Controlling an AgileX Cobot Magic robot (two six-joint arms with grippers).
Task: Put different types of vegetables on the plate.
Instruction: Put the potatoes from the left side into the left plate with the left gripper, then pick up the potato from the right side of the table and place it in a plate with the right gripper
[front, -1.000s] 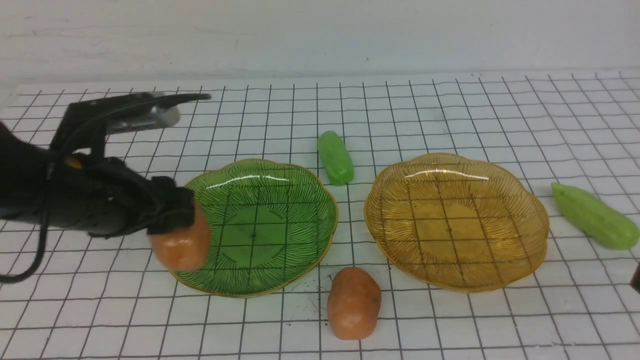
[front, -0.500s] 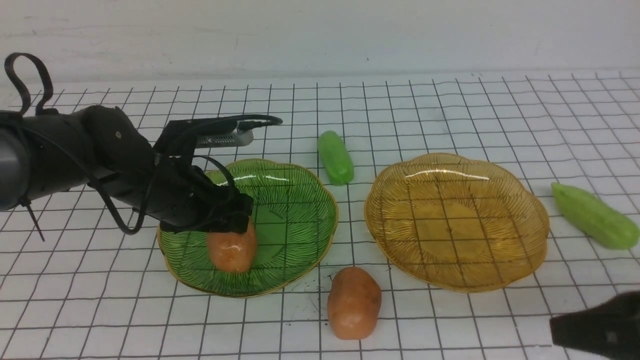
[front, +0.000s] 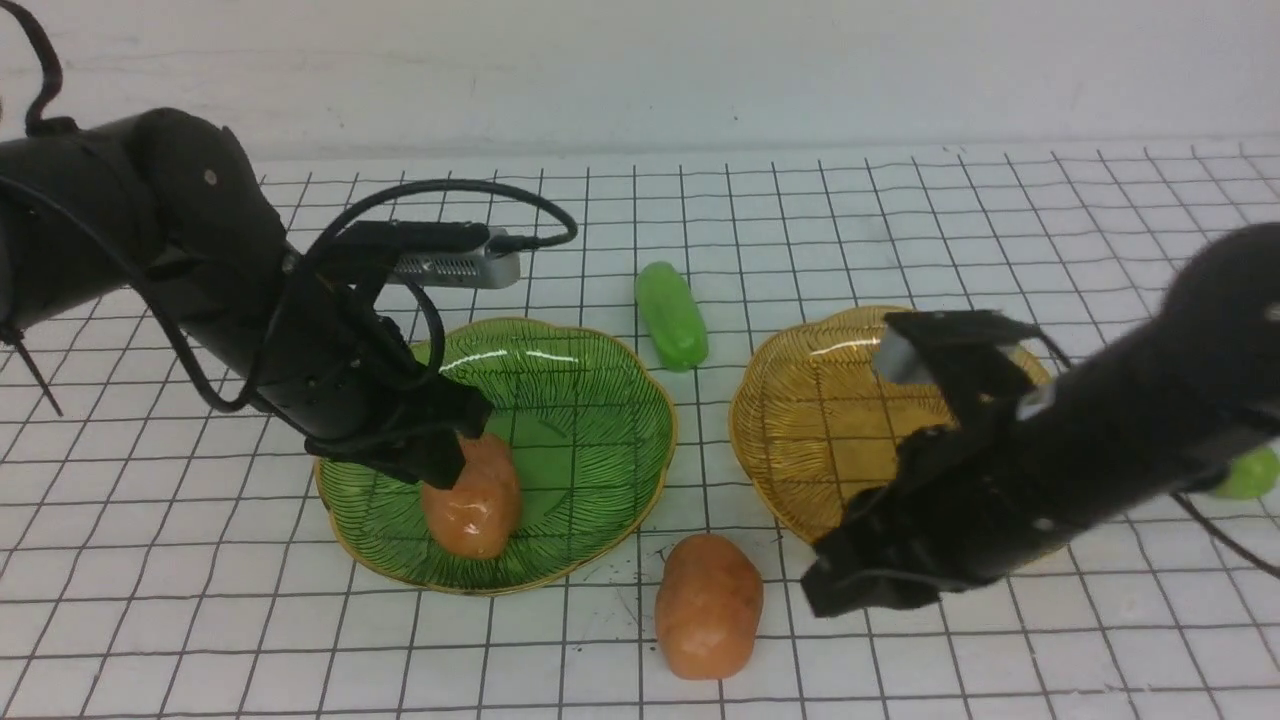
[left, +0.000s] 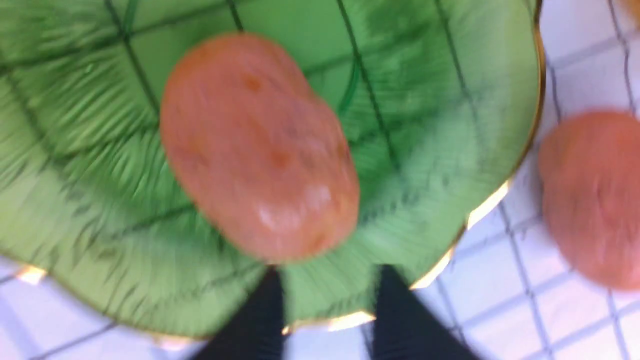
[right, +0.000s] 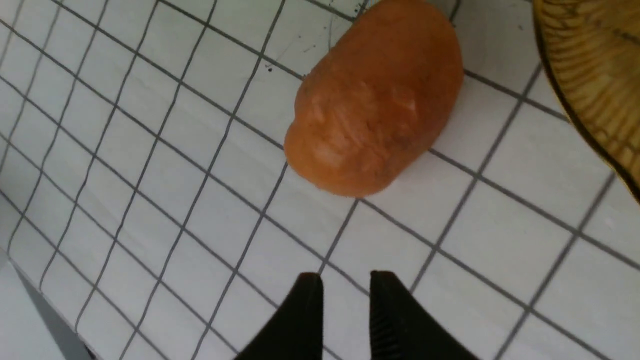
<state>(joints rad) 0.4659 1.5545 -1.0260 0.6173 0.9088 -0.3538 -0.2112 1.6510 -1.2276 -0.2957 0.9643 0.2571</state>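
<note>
Left gripper (front: 437, 462) is over the green plate (front: 600, 420), fingers (left: 260, 320) spread apart and holding nothing. The plated potato (front: 470, 495) lies on the near-left part of that plate, just past the fingertips. Its long axis runs near-to-far, with the far end leaning a bit right. The short cucumber (front: 671, 315) is on the table (front: 900, 220) behind the gap between the plates, long axis near-to-far, near end angled slightly right. The loose potato (front: 708, 605) is on the table in front of that gap, touching neither plate, long axis near-to-far. The amber plate (front: 800, 420) has nothing visible on it and is partly covered by the right arm. Right gripper (front: 835, 590) is well above the table, just right of the loose potato, fingers (right: 395, 310) parted by a narrow gap and gripping nothing. The far-right cucumber (front: 1248, 473) shows only its tip; its direction can't be told.
</note>
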